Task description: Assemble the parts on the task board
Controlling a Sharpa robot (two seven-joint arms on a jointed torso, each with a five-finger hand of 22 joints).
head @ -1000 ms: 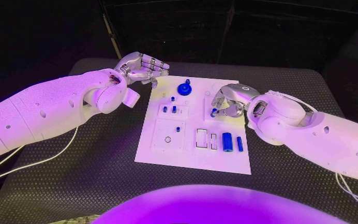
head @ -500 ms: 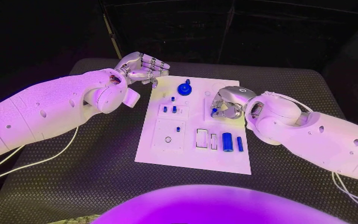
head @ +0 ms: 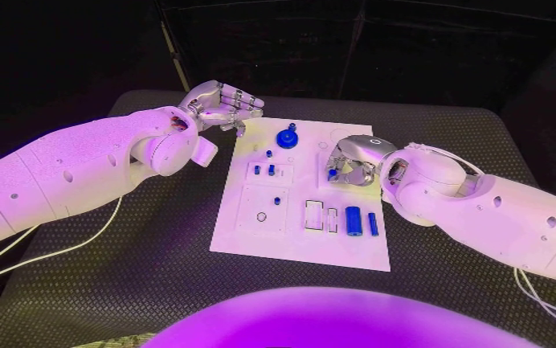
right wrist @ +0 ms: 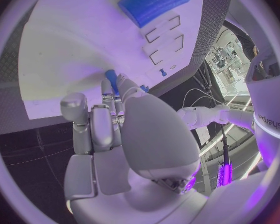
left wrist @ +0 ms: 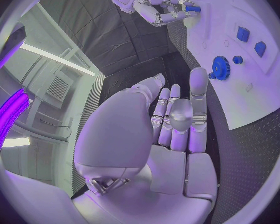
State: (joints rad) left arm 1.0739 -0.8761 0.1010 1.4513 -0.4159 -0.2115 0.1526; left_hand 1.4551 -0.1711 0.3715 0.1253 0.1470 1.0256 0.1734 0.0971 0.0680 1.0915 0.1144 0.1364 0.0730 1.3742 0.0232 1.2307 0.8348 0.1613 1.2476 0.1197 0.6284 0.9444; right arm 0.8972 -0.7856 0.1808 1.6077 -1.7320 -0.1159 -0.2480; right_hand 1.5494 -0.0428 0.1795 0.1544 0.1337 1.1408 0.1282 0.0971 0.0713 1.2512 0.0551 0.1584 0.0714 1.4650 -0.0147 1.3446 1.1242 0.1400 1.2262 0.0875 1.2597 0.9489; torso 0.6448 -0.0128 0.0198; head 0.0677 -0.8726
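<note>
The white task board [head: 249, 231] lies mid-table with blue parts on it: a gear [head: 288, 137] at its far end, two cylinders [head: 353, 219] near its right edge and small pegs [head: 264, 169] standing in its left half. My right hand [head: 353, 159] hovers over the board's right side and pinches a small blue part [head: 333, 173] between its fingertips; the right wrist view shows that part [right wrist: 110, 77] close above the board [right wrist: 77, 45]. My left hand [head: 220, 105] hangs off the board's far left corner, its fingers loosely bent, holding nothing [left wrist: 171, 119].
The black table [head: 139, 276] reaches well past the board on all sides. White cables [head: 70, 243] trail from the left arm onto the table. Rectangular slots [head: 314, 214] are cut in the board beside the cylinders.
My right hand has crept slightly further over the board with the blue part still pinched. The left hand has not moved.
</note>
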